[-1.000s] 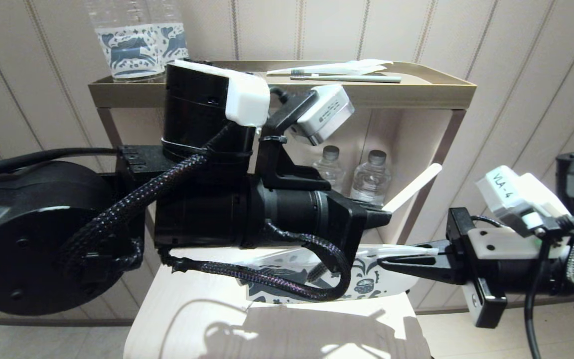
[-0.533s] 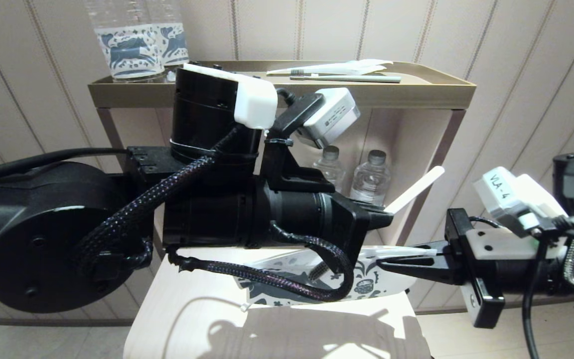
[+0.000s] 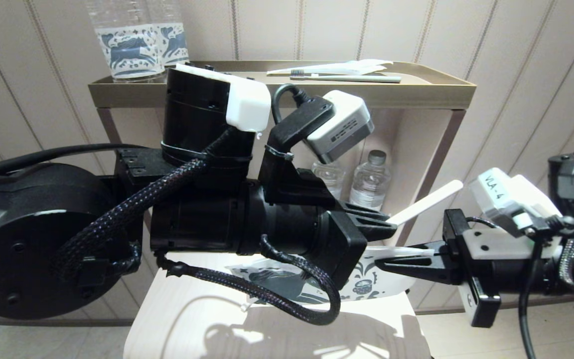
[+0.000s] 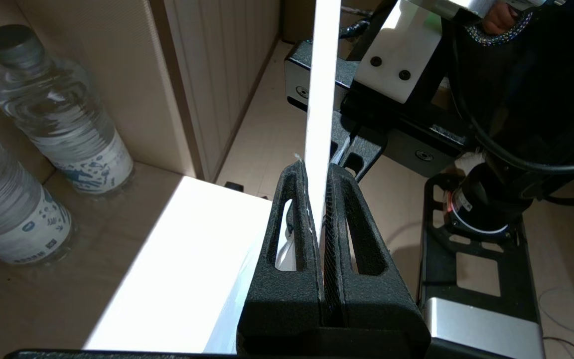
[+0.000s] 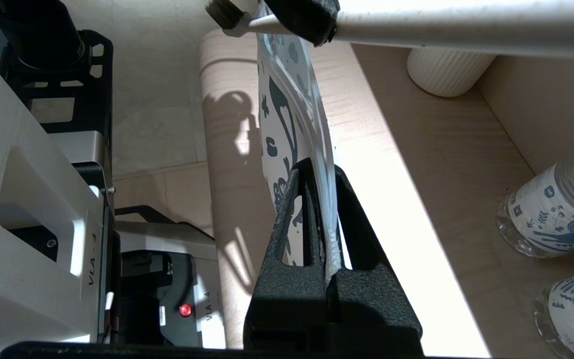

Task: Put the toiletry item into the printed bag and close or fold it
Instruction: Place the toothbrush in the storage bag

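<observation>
Two hands: both clenched, each grasping something.
Left hand (image 4: 319, 174): grips a slim white toothbrush (image 3: 424, 202), just above the printed bag (image 3: 366, 279).
Right hand (image 5: 324, 172): pinches the printed bag's edge; the bag hangs over the pale wood-grain counter (image 3: 192, 319).
Printed bag: flat, thin, blue-grey motifs.

I count two small water bottles (image 3: 370, 179) inside the shelf unit (image 3: 282, 92), two large printed bottles (image 3: 140, 42) on its top, two toothbrushes, one lying up there (image 3: 347, 78) and one held (image 3: 424, 202), one printed bag (image 3: 366, 279), and two end effectors, left (image 3: 384, 227) and right (image 3: 391, 262).
</observation>
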Controlling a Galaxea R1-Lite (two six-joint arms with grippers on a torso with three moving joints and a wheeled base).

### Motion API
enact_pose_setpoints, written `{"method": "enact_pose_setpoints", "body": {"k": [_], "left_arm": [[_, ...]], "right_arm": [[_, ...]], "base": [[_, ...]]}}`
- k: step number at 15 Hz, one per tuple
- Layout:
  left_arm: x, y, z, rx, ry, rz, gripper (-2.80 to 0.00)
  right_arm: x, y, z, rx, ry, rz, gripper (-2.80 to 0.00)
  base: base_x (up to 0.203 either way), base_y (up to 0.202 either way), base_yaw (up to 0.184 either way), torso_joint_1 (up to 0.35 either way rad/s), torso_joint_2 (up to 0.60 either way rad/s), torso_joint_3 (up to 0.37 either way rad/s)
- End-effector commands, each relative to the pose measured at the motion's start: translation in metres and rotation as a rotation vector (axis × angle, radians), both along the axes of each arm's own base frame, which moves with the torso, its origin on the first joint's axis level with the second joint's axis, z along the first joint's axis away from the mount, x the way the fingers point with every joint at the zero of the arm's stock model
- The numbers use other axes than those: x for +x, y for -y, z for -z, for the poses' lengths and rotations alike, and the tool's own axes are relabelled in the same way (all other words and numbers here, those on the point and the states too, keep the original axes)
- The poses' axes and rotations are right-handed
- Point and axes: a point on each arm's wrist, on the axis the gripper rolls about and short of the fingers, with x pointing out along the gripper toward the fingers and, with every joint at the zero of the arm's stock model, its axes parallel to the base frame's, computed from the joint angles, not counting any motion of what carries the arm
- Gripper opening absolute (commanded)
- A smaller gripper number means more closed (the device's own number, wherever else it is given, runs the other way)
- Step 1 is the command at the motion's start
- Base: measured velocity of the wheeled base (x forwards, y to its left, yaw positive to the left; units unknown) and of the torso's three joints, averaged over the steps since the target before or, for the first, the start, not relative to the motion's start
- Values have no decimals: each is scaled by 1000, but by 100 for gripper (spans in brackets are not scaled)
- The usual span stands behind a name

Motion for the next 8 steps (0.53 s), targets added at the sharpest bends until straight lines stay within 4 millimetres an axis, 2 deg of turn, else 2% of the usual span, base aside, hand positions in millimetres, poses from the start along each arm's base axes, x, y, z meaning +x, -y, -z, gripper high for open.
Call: {"method": "enact_pose_setpoints", "body": {"k": [1,8], "left_arm": [[0,-1,-2,-1,25,7,-280],[1,-1,-6,19,92,20,-280]], "right_arm": [[1,-1,1,-2,-4,-6,-280],[2,-4,3,-5,-11,-16,-280]], "base": [[0,0,0,0,0,0],[0,0,0,0,0,0]]}}
